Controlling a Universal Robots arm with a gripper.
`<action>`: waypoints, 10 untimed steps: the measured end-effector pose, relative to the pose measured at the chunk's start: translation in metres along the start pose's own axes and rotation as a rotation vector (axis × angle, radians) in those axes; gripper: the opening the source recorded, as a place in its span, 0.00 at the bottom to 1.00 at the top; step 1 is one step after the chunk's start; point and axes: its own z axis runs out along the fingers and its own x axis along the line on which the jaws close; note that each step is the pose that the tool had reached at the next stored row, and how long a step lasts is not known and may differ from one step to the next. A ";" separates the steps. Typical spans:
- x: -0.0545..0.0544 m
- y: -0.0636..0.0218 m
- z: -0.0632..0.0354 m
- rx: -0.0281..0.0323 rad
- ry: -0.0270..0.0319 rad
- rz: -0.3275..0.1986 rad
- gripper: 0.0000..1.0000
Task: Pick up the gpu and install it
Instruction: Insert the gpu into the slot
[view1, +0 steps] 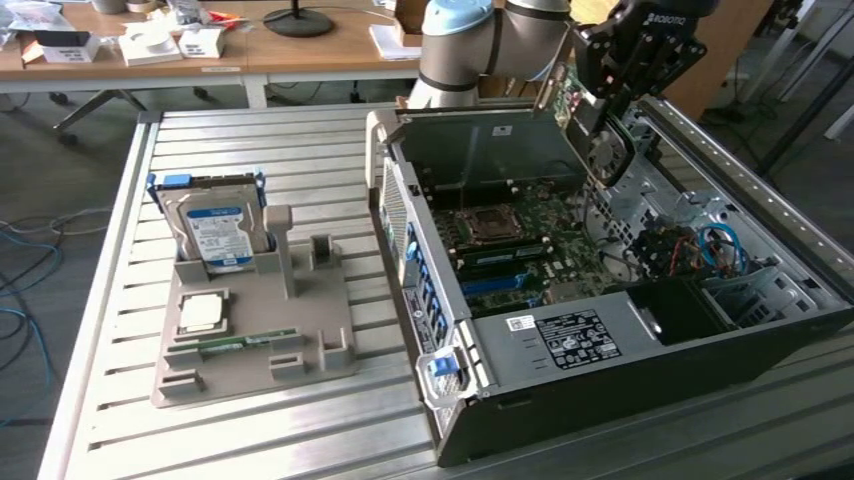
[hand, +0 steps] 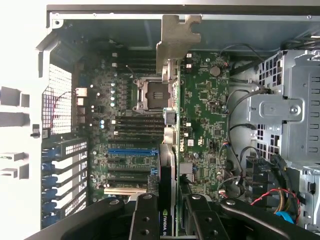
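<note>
arm (view1: 514, 35): silver-grey, pale-blue joint caps | tool (hand: 172, 215): black, white lettering

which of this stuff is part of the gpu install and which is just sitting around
In the job: gpu, gripper shut on it, open pc case, motherboard.
Lying about: hard drive, cpu chip, memory stick, grey holder.
</note>
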 end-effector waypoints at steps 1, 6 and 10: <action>0.000 0.0000 0.0000 0.0000 0.0000 0.000 0.26; 0.000 0.0001 0.0001 0.0001 0.0000 -0.002 0.26; 0.000 0.0001 0.0007 0.0030 0.0034 -0.060 0.26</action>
